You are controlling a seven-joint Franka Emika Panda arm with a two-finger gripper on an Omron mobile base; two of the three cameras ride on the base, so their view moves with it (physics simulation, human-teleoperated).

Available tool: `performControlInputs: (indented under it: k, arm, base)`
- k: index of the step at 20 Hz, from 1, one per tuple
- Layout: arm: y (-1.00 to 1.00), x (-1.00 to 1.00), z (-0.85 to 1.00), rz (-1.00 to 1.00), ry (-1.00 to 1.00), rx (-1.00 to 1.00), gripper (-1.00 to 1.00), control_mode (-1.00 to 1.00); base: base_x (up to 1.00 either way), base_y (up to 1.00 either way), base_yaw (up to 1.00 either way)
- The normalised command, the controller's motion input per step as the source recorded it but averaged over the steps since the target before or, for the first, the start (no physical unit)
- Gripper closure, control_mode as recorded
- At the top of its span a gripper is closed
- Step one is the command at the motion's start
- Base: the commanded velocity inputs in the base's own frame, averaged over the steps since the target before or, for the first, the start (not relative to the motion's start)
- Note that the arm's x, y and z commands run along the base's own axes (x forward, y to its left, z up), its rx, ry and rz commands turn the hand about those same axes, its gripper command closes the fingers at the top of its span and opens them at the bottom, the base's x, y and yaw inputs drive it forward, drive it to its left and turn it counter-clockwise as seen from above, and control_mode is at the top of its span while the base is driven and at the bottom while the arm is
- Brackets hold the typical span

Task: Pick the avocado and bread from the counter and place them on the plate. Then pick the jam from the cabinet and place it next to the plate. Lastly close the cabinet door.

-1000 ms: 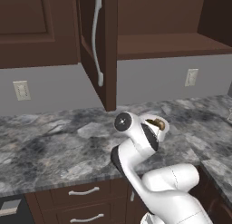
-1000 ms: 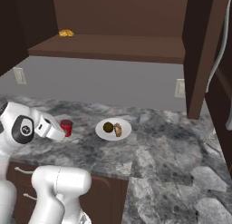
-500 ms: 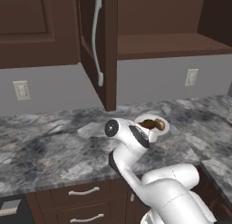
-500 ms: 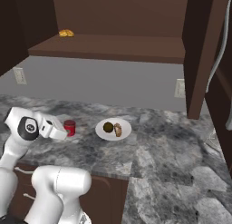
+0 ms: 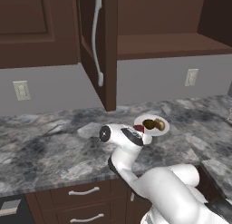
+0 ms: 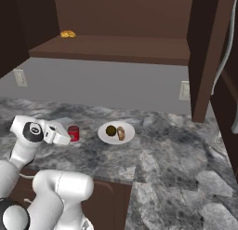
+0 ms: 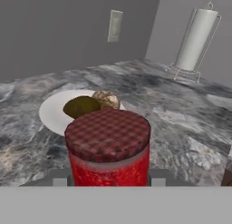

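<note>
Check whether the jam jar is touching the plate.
Apart. In the right base view, bare counter shows between the jam jar and the plate.

Glossy red jam jar (image 7: 108, 150) with checked cloth-look lid; smooth white plate (image 7: 52, 114); polished grey marble counter (image 7: 181, 123); matt dark wood cabinet door (image 5: 97, 46).

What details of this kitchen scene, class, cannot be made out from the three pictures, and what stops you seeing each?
- Red jam jar with checked lid: its base is cut off in the hand view, so whether it rests on the counter is unclear.
- Two-finger gripper: fingertips hidden beside the jar, contact unclear.
- Small yellow item on the cabinet shelf: too small to identify.
- White round plate: partly hidden by the arm in the left base view.
</note>
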Motion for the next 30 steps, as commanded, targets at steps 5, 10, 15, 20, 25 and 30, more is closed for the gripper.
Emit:
performControlInputs:
  k: [5, 10, 15, 20, 25, 30]
  arm:
    - [0.0, 0.08, -0.18, 0.0, -0.01, 0.0, 1.0, -1.0]
    - [0.0, 0.14, -0.12, 0.0, -0.04, 0.0, 1.0, -1.0]
    - [0.0, 0.17, -0.18, 0.0, -0.04, 0.0, 1.0, -1.0]
    - [0.0, 0.16, -0.21, 0.0, -0.01, 0.0, 1.0, -1.0]
    - [0.0, 0.17, -0.2, 0.0, -0.01, -0.01, 1.0, -1.0]
    - [0.0, 0.15, -0.16, 0.0, -0.02, -0.02, 1.0, -1.0]
  base:
    - [0.0, 0.0, 0.0]
    - [0.0, 0.0, 0.0]
    - [0.0, 0.0, 0.0]
    - [0.0, 0.0, 0.0]
    - [0.0, 0.0, 0.0]
    - [0.0, 0.0, 0.0]
